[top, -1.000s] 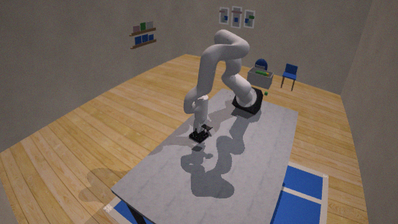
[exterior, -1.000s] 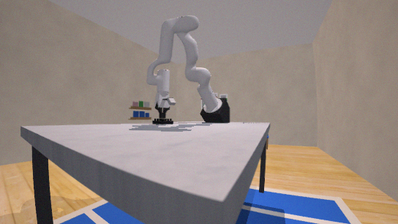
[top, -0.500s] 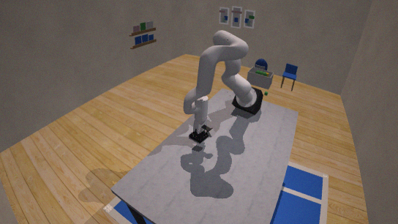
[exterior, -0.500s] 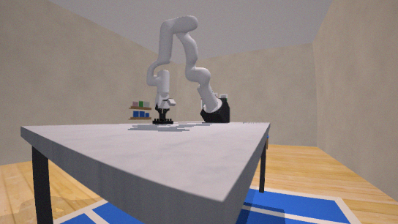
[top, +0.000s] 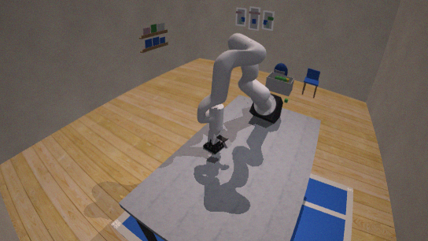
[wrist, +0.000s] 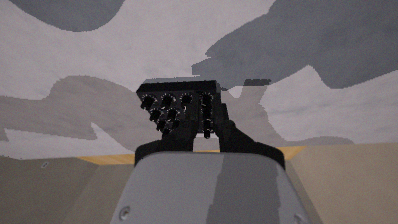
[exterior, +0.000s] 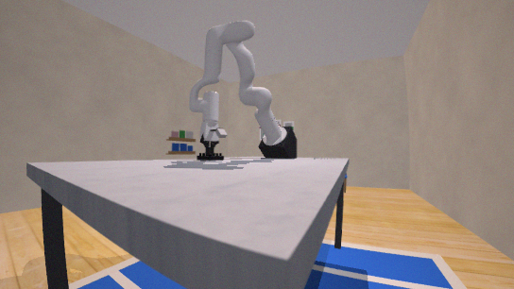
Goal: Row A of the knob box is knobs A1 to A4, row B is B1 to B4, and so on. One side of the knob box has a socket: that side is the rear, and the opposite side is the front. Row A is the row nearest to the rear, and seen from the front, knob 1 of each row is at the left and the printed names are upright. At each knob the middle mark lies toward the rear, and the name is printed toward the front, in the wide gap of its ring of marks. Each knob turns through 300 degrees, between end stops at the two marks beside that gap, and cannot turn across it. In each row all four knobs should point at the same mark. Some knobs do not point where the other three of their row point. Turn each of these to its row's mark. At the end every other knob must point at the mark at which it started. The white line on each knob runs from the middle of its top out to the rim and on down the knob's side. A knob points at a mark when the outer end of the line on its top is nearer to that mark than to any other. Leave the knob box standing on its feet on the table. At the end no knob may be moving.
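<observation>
Black knob box (top: 210, 150) (exterior: 210, 158) (wrist: 177, 86) stands on the grey desk (top: 271, 169) (exterior: 189, 189) (wrist: 40, 55), beneath the jaws (top: 213, 142) (exterior: 210, 151), which point down with a narrow gap, any grip on a knob undeterminable, while the white arm (top: 221, 75) (exterior: 214, 57) rises behind to its black base (top: 278, 103) (exterior: 292, 148).
</observation>
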